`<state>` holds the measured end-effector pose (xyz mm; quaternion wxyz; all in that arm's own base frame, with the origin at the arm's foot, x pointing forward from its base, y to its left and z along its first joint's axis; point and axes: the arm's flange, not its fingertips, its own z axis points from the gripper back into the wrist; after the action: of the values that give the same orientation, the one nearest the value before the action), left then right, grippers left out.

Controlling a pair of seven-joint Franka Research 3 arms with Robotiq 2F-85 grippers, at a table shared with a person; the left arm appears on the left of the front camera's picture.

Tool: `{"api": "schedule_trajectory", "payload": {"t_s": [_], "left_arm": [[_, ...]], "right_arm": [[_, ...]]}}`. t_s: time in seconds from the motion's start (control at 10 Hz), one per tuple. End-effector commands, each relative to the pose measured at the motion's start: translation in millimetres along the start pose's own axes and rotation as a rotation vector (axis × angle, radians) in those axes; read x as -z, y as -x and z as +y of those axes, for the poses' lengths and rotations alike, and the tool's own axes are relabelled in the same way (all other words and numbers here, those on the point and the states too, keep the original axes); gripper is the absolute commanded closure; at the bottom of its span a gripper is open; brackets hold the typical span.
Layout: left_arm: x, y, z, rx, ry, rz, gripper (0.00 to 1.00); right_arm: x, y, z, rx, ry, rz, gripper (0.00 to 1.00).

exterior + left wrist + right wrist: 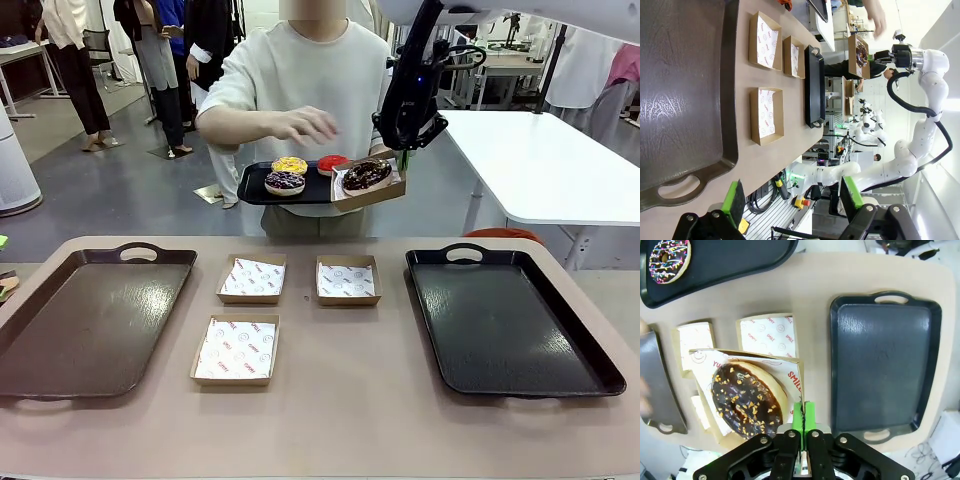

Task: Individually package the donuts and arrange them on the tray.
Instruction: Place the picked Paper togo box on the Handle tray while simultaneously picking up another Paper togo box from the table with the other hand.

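Right fingers [810,415] pinch chocolate donut's [747,397] box [792,377] edge.

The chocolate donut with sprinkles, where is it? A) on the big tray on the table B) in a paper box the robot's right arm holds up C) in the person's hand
B: the chocolate donut lies in a paper box whose edge the right arm pinches with shut jaws, up off the table.
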<state>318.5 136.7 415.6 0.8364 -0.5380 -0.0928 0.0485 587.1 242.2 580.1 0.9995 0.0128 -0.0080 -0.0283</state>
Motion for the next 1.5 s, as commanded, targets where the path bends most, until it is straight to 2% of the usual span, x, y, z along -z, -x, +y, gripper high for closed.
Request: {"api": "schedule_trajectory", "payload": {"t_s": [0.0,0.2,0.3,0.5,0.7,1.0,1.2,1.4], "left_arm": [[-1.0,0.0,-0.7,0.003,0.015,-0.012,0.00],[5.1,-5.5,-1.9,-0.012,-0.027,0.004,0.00],[17.6,-12.5,-17.2,0.003,-0.131,0.032,0.00],[45.8,-31.3,-72.7,0.046,-0.327,0.105,0.00],[76.2,-52.2,-115.3,0.063,-0.473,0.131,0.00],[154.8,-68.4,-166.3,0.111,-0.704,0.188,0.00],[219.4,-65.7,-176.1,0.158,-0.879,0.218,0.00],[267.7,-60.3,-181.2,0.178,-0.970,0.177,0.00]], "right_arm": [[1.5,3.8,-2.1,0.011,-0.011,-0.010,1.00],[-2.7,2.0,-4.0,-0.046,-0.014,0.025,0.99],[-11.0,8.6,-14.8,-0.089,-0.022,0.029,0.99],[-32.1,31.7,-54.4,-0.138,-0.061,0.035,0.99],[-36.1,61.5,-96.6,-0.109,-0.091,0.041,0.99],[-5.2,98.4,-153.2,-0.047,-0.095,0.056,0.99],[29.4,106.6,-176.0,-0.036,-0.110,0.073,0.99],[52.6,115.6,-188.8,-0.054,-0.119,0.046,0.99]]}}
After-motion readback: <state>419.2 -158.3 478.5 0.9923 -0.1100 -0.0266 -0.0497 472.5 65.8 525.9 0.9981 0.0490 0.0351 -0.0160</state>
